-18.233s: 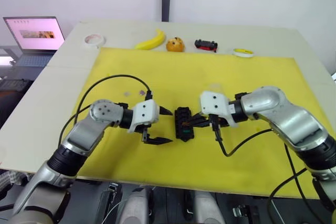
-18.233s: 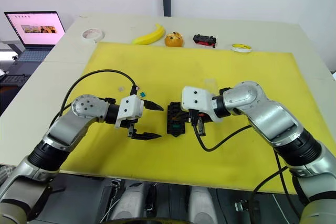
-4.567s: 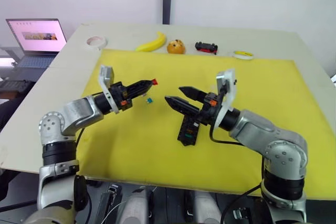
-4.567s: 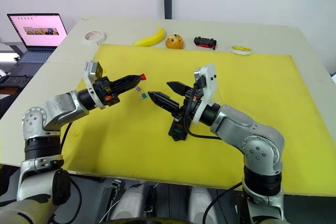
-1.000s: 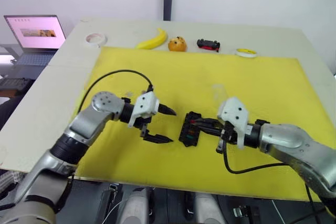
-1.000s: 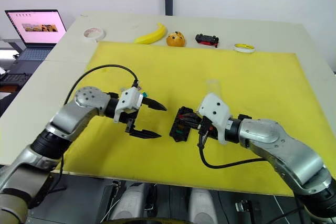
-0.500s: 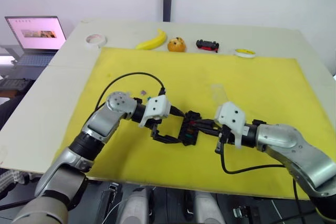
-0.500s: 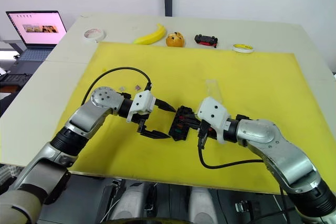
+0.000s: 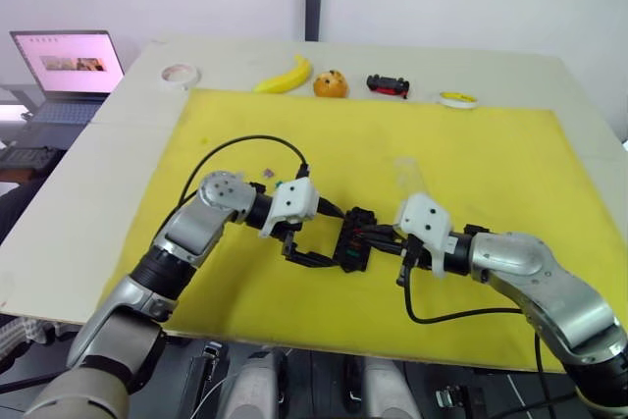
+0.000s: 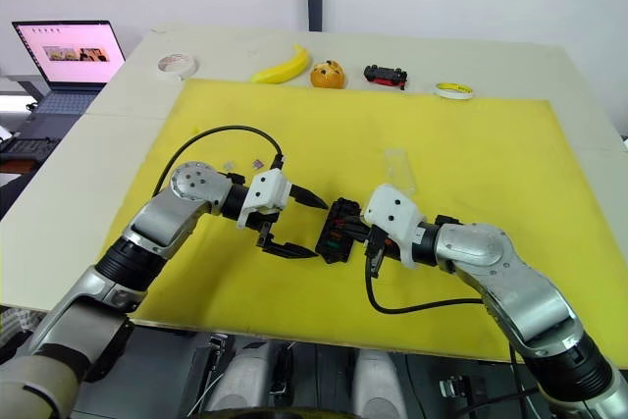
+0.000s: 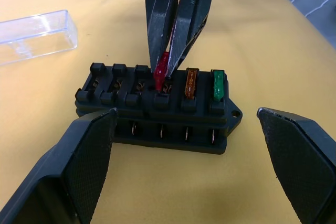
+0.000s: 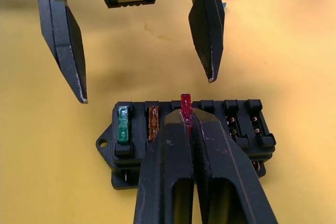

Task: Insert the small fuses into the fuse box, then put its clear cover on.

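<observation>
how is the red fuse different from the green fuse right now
The red fuse is pinched between the right gripper's shut fingers; nothing touches the green fuse. The red one stands tilted above its slot, while the green one sits pushed down in the end slot of the fuse box. Both are small translucent chips in the same row.

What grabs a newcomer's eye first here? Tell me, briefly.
The right claw, shut on a red fuse and pressing it into the black fuse box beside the seated orange fuse and green fuse. The left claw gapes open just across the box, and the clear cover lies on the yellow mat nearby.
</observation>
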Motion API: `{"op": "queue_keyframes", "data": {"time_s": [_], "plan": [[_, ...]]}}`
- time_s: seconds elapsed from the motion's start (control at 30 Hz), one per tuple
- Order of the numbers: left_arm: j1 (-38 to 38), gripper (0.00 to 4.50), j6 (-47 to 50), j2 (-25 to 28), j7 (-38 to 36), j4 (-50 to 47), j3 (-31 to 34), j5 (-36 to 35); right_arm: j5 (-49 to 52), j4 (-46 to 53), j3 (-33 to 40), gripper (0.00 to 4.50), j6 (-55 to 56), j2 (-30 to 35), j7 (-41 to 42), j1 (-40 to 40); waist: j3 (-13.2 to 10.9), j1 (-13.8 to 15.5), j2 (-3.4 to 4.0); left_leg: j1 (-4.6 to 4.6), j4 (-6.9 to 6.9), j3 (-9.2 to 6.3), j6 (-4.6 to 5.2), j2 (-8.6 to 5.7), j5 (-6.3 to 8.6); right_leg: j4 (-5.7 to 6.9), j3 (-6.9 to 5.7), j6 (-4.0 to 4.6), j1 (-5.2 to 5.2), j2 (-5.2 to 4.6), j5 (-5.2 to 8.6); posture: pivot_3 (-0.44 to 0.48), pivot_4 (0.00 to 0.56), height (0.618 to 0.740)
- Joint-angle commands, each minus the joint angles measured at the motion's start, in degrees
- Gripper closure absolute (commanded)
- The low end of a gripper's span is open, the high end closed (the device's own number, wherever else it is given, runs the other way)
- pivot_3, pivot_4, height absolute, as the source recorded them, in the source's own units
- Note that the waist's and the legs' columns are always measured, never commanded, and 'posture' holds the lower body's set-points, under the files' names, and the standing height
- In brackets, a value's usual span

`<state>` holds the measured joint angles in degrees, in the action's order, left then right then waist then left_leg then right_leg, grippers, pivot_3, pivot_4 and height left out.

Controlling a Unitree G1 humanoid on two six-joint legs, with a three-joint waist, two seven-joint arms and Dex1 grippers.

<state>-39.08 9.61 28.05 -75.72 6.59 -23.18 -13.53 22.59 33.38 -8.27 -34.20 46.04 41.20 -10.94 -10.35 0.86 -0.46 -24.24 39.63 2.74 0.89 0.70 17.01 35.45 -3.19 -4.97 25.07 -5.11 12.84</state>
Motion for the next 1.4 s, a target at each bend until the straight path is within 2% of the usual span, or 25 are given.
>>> {"op": "queue_keyframes", "data": {"time_s": [0.03,0.83,1.4], "plan": [[-1.15,0.02,-1.05,-0.63,0.17,-1.01,1.59,0.16,-0.46,0.78,0.79,4.50,0.95,-0.46,0.79,-0.21,0.00,0.00,0.00,0.00,0.04,-0.01,0.01,0.00,0.00,0.01,0.00,0.00,-0.02,0.01,0.00,0.000,0.150,0.740],[-0.91,0.02,-0.90,-0.92,0.36,-2.24,1.58,0.73,-2.67,-1.16,0.31,4.50,1.02,-3.35,1.64,-0.61,0.01,-0.02,0.01,0.13,0.37,-0.04,0.10,0.00,0.06,0.29,0.00,0.00,-0.19,0.02,0.00,0.000,0.150,0.740],[-1.20,0.02,-1.26,-0.97,0.51,-2.12,1.65,0.88,-5.81,-1.89,-0.38,4.50,2.59,-2.91,3.46,-0.74,0.01,-0.04,0.01,0.24,0.41,-0.03,0.10,0.00,0.06,0.44,0.03,0.00,-0.23,0.01,0.00,0.000,0.150,0.740]]}}
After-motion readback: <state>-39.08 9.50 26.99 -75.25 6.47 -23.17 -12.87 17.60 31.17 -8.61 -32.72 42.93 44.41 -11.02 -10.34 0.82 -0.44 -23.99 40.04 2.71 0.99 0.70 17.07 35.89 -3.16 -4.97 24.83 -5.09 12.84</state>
